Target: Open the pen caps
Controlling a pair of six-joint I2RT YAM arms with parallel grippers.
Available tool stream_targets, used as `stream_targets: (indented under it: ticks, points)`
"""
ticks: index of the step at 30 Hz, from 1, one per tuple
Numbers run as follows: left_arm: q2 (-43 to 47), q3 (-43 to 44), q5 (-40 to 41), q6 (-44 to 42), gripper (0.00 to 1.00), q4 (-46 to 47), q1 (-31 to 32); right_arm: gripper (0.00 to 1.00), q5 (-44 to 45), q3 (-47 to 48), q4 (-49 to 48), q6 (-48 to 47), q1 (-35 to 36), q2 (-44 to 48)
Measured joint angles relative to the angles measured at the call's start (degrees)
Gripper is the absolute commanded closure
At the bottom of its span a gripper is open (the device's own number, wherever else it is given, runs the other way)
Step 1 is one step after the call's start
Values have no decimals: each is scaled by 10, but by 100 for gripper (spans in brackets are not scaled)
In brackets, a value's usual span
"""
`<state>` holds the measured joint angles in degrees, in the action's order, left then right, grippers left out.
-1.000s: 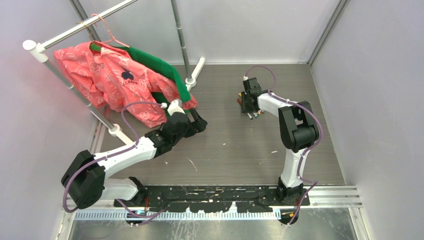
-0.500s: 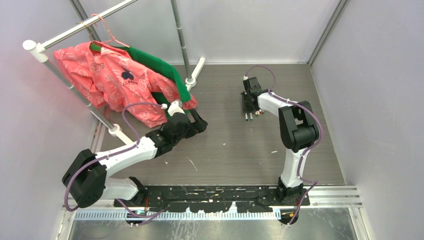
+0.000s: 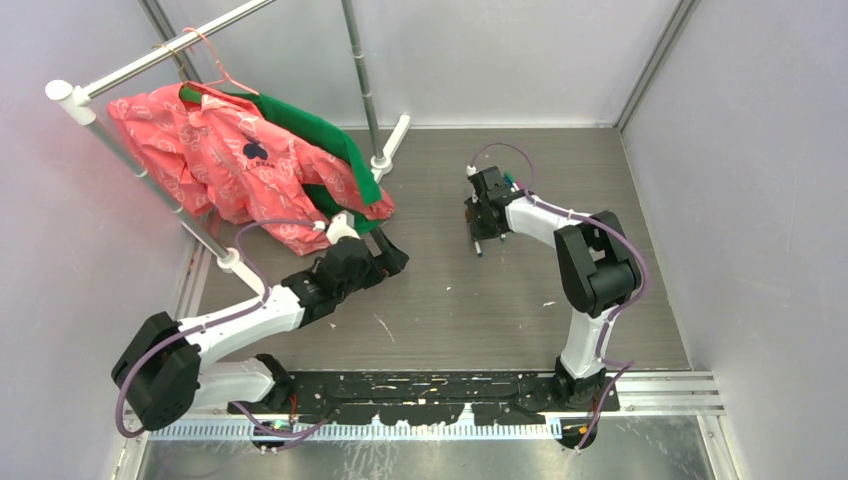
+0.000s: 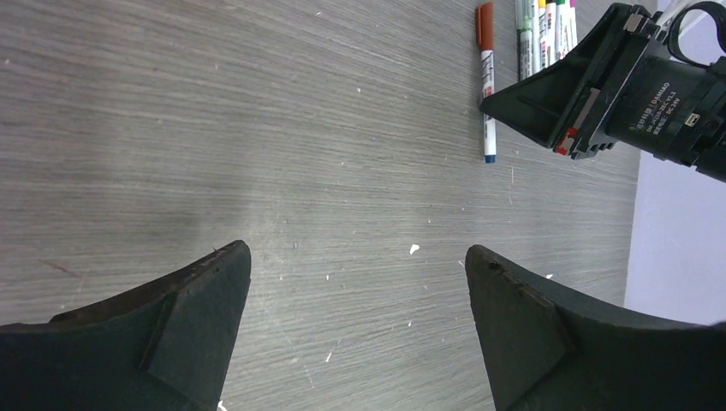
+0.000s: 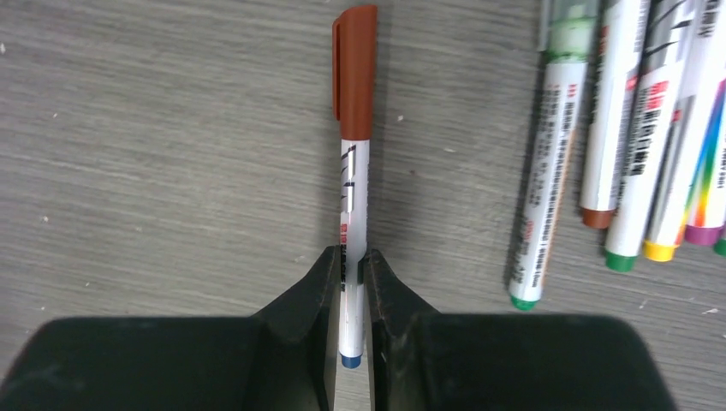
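My right gripper (image 5: 351, 267) is shut on the white barrel of a pen (image 5: 351, 205) near its blue end. The pen's red-brown cap (image 5: 354, 73) points away from the fingers and is still on. The pen is low over the table; I cannot tell if it touches. In the top view the right gripper (image 3: 483, 222) is at the table's middle back. My left gripper (image 4: 357, 265) is open and empty above bare table, and in the top view (image 3: 388, 258) it is left of the right one. The left wrist view shows the capped pen (image 4: 486, 77) and the right gripper (image 4: 591, 94).
Several more pens (image 5: 633, 128) with green, brown, yellow and purple ends lie side by side just right of the held pen. A clothes rack with a pink garment (image 3: 215, 160) and a green one (image 3: 320, 135) stands at the back left, close behind the left arm.
My right gripper has moved left with the red-capped pen, away from the row of pens. My left arm has drawn back slightly towards the near side.
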<state>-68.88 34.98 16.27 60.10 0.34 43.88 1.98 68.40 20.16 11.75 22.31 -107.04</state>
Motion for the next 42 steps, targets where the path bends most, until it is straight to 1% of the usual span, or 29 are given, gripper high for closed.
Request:
stream_targets:
  ticks: [5,9,14,20,25,30,36,42]
  points:
    - [28,-26,-3,16,3,-1,0,99,-14,-16,-9,-3,13,9]
    - [43,-35,-4,24,1,-8,0,99,-22,-32,-19,-5,25,19]
    - [70,-37,-3,25,0,-19,0,99,-29,-55,-26,-5,54,48]
    - [73,-37,-2,25,0,-24,0,99,-38,-89,-39,1,88,102]
    - [59,-37,-5,26,0,-24,0,99,-50,-120,-54,16,113,168]
    - [23,-29,-19,26,0,-23,0,99,-54,-124,-59,21,142,212]
    - [-19,9,-38,26,0,-14,0,99,-54,-133,-69,24,184,227]
    - [-31,37,-44,28,0,5,0,99,-50,-174,-78,37,217,240]
